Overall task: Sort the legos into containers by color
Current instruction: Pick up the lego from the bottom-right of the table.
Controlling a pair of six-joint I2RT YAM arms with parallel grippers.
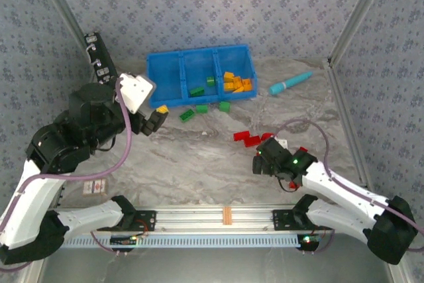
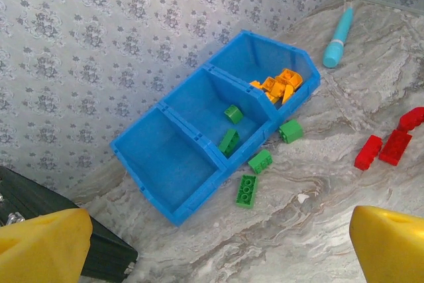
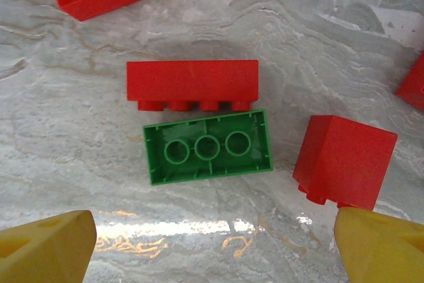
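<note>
Two of three compartments in the blue bin (image 1: 165,71) hold legos: orange-yellow bricks (image 1: 237,83) rightmost, green in the middle. Red bricks (image 1: 246,138) and several green lie unsorted on the surface (image 1: 199,164). Left pincer (image 2: 218,243) gapes empty; right pincer (image 3: 212,243) hangs released over an upturned green brick (image 3: 207,147).

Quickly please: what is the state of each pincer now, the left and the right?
Left pincer: open, holding nothing.
Right pincer: open, holding nothing; a green lego lies upside down before it.
</note>
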